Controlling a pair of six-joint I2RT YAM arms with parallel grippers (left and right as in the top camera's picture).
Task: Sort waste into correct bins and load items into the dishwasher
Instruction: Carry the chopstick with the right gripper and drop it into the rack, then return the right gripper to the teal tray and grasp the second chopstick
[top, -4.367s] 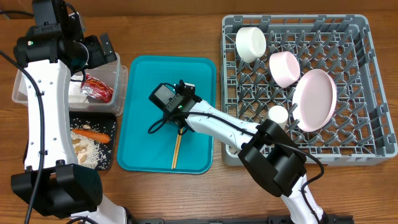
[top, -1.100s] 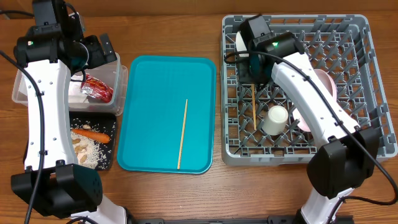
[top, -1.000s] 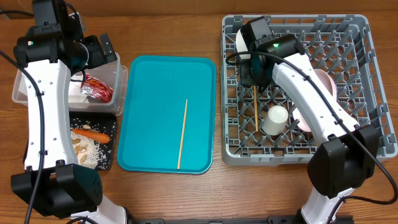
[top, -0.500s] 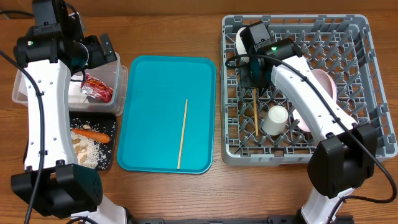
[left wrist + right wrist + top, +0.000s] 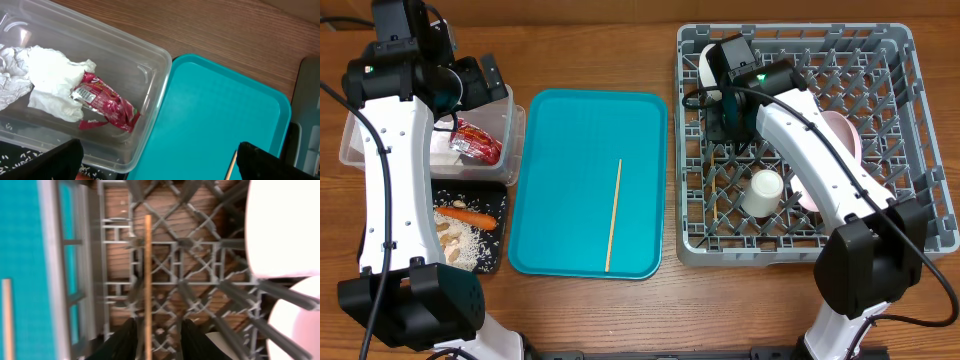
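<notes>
My right gripper (image 5: pixel 728 125) hangs over the left part of the grey dish rack (image 5: pixel 920 150). Its jaws (image 5: pixel 159 340) stand apart. A wooden chopstick (image 5: pixel 147 275) lies lengthwise on the rack grid between them, nearer the left finger; I can just make it out in the overhead view. A second chopstick (image 5: pixel 613 215) lies on the teal tray (image 5: pixel 560 120). One white cup (image 5: pixel 763 192) sits in the rack, another (image 5: pixel 285 225) beside my gripper. The arm mostly hides the plate (image 5: pixel 840 128). My left gripper (image 5: pixel 485 80) is wide open above the clear tub (image 5: pixel 150 55), which holds the napkin (image 5: pixel 47 80) and red wrapper (image 5: pixel 105 102).
The black tray (image 5: pixel 500 205) in front of the tub holds the carrot (image 5: pixel 470 216), peanuts and rice. The teal tray lies between the bins and the rack. The rack's upright pegs surround my right gripper. A pale rounded dish (image 5: pixel 300 315) sits at its right.
My right gripper carried one chopstick from the teal tray to the rack. The chopstick seen below it overhead half a second ago still shows there. The left arm is still.
</notes>
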